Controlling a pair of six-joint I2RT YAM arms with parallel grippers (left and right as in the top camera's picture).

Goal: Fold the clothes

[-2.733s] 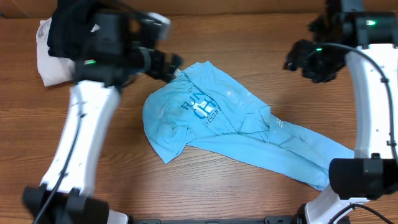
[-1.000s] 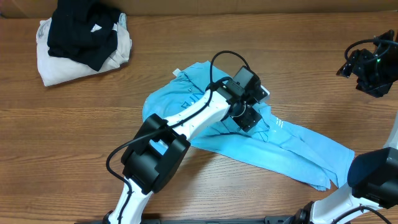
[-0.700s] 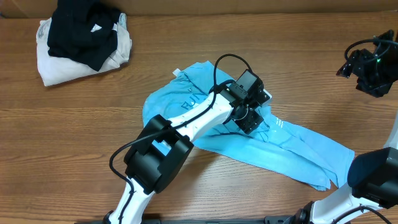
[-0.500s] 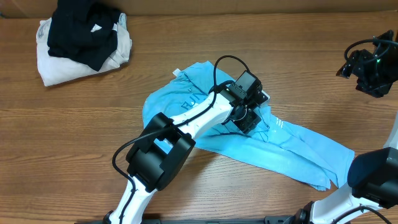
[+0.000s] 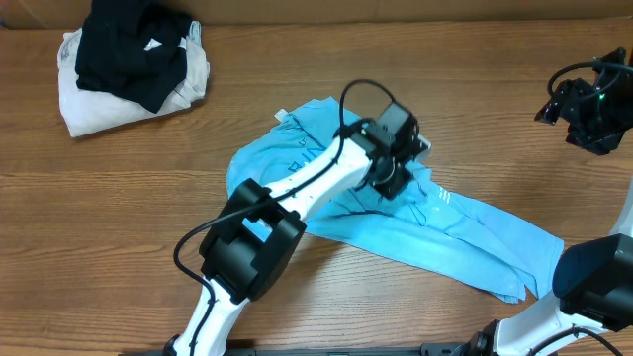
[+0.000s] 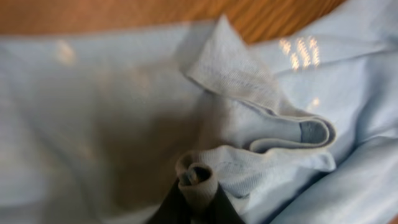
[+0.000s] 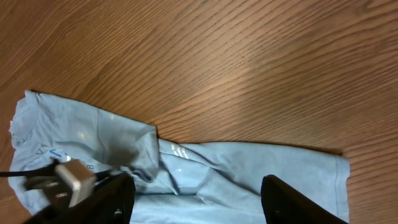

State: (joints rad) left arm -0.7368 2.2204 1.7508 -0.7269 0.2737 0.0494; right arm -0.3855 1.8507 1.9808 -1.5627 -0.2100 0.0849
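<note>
Your left jaws were wide open over the blue T-shirt (image 5: 465, 237) a moment ago. Now they are shut tight on a small fold of cloth near the middle of the shirt. In the left wrist view you can see the bunched cloth pinched between them. So the grab is made, and I think you can now lift and spread the shirt, which lies crumpled on the bench (image 5: 148, 198). Your right jaws stand partly open, hold nothing, and hang well away from the shirt.

crumpled light-blue t-shirt (image 5: 465, 237) sprawls mid-table, a fold pinched up.
</note>
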